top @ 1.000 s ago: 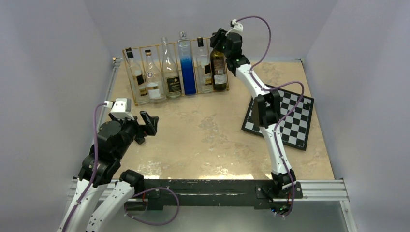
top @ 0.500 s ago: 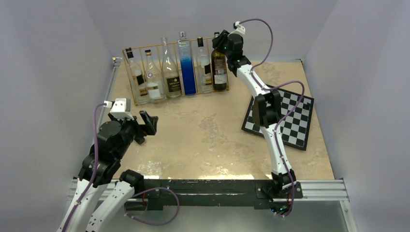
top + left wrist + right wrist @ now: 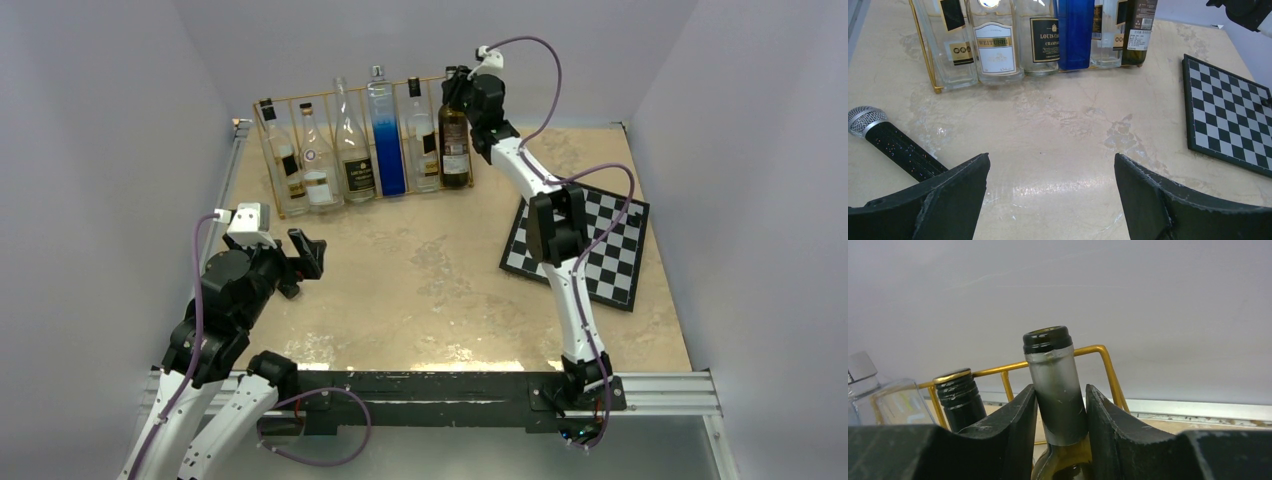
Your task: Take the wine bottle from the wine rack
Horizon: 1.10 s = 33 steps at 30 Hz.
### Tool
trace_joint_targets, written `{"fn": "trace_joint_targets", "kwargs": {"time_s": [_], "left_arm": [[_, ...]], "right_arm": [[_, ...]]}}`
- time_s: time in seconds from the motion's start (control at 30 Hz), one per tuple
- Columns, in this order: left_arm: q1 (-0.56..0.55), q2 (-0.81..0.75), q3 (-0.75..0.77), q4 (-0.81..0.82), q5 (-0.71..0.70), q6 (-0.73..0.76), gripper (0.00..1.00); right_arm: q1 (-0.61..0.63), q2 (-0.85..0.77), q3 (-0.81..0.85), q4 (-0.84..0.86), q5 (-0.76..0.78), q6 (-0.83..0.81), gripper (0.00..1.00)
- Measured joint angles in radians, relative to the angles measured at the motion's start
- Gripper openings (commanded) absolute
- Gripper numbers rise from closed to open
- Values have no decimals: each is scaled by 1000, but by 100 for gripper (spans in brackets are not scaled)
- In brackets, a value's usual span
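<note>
A: Where's the wine bottle [image 3: 1057, 390]?
B: Its neck sits clamped inside the right pincer [image 3: 1060, 407], with the wine rack [image 3: 1100, 352] wire just beyond.
A: Advice?
B: Lift straight up until the base clears the wire; tilting risks snagging. The right arm [image 3: 555, 230] is stretched far across the desk [image 3: 420, 280], pincer level, facing the wall [image 3: 1148, 290].

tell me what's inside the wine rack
Six upright bottles in the rack: four clear, a blue one and, at the right end, the dark wine bottle, its neck between the fingers of the right gripper. In the top view that gripper hides its neck.
</note>
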Motion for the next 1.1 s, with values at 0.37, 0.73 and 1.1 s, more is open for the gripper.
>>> {"fn": "trace_joint_targets", "kwargs": {"time_s": [0.37, 0.73, 1.1], "left_arm": [[0, 0, 0, 0, 0, 0, 98], [0, 0, 0, 0, 1, 0, 98], [0, 0, 0, 0, 1, 1, 98]], "right_arm": [[-1, -209, -252, 76, -69, -161, 0], [0, -479, -605, 210, -129, -267, 0], [42, -820, -893, 244, -209, -331, 0]]}}
